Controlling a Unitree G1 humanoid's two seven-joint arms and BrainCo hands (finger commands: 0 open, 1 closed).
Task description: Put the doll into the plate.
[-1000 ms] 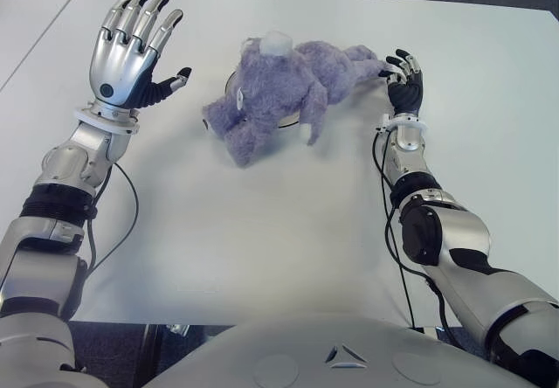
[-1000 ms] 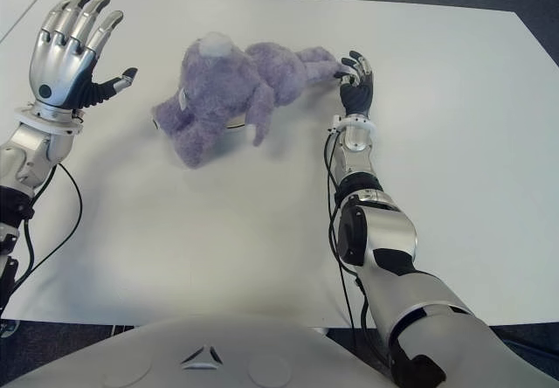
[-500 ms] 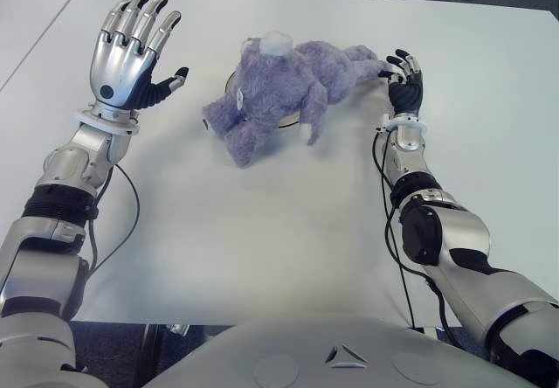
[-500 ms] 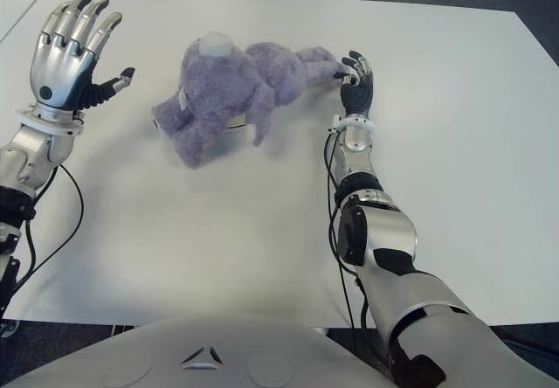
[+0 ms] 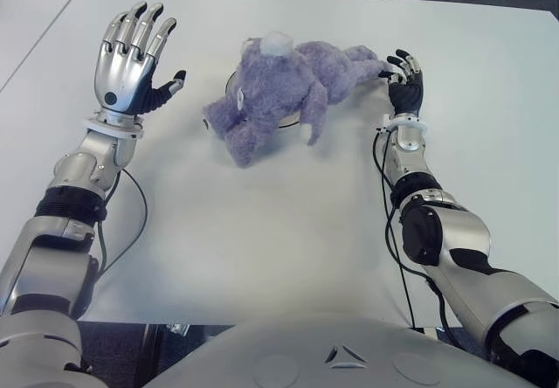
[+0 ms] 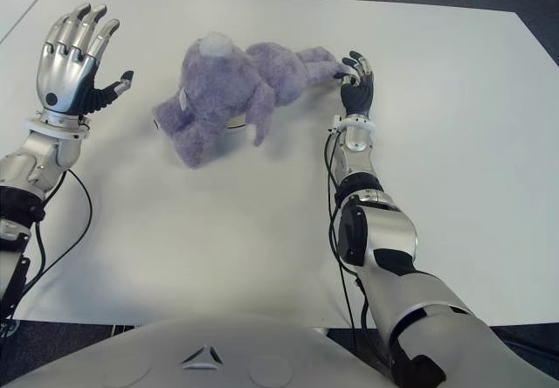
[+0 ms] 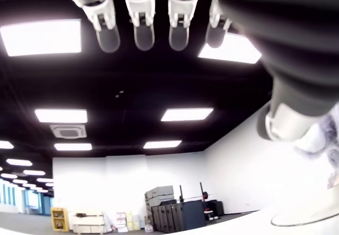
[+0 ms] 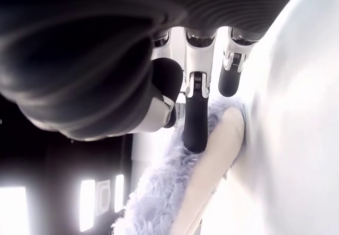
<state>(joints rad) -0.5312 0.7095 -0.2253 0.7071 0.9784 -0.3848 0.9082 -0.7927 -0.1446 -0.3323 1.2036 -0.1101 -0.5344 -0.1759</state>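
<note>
The doll (image 5: pixel 279 86), a purple plush elephant, lies on its side across the plate (image 5: pixel 291 124); only slivers of the plate's rim show beneath it. My right hand (image 5: pixel 403 78) is at the doll's right end, fingers loosely extended. In the right wrist view one fingertip (image 8: pixel 195 126) touches the doll's pale foot (image 8: pixel 214 153), with nothing clasped. My left hand (image 5: pixel 131 51) is raised to the left of the doll and apart from it, thumb side toward it. Its fingers (image 7: pixel 143 26) are spread and hold nothing.
The white table (image 5: pixel 262 231) stretches wide in front of the doll and to both sides. A second table (image 5: pixel 26 21) adjoins on the far left. Dark floor lies beyond the far edge. Black cables (image 5: pixel 131 222) hang along both forearms.
My left hand has drifted slightly right and back toward me and turned more upright, still open. The doll and my right hand have not moved.
</note>
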